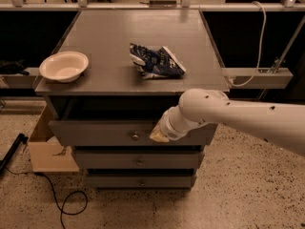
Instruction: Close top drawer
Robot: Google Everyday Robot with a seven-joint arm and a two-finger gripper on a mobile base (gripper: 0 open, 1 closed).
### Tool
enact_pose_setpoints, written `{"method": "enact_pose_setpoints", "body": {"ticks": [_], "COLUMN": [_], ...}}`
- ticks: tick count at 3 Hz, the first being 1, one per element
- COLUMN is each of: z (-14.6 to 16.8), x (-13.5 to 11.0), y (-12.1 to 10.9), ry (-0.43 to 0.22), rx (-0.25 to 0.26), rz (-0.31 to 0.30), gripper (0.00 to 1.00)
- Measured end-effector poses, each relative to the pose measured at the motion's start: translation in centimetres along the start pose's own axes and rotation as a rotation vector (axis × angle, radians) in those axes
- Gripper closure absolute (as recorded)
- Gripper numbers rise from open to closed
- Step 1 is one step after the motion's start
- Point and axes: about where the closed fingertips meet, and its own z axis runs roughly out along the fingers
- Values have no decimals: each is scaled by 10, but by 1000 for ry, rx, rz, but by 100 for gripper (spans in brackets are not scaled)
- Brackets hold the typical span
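The top drawer (pixel 100 133) is a wide grey drawer with a small round metal knob (pixel 135 137) at its centre. It stands only slightly out from the grey cabinet, with a dark gap above its front. My gripper (pixel 158 136) is at the end of the white arm that reaches in from the right. It rests against the drawer front, just right of the knob.
On the cabinet top (pixel 143 42) lie a white bowl (pixel 64 66) at the left and a crumpled blue chip bag (pixel 155 61) in the middle. Two more drawer fronts (pixel 138 161) sit below. A cardboard box (pixel 47 149) and a black cable (pixel 62 202) lie on the floor at the left.
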Motion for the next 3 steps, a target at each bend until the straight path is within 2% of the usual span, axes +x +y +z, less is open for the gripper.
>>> {"method": "enact_pose_setpoints", "body": {"ticks": [2, 3], "z": [0, 0], "x": [0, 0], "y": [0, 0], "ry": [0, 0], "rx": [0, 0], "rz": [0, 0], "gripper": [50, 19]}}
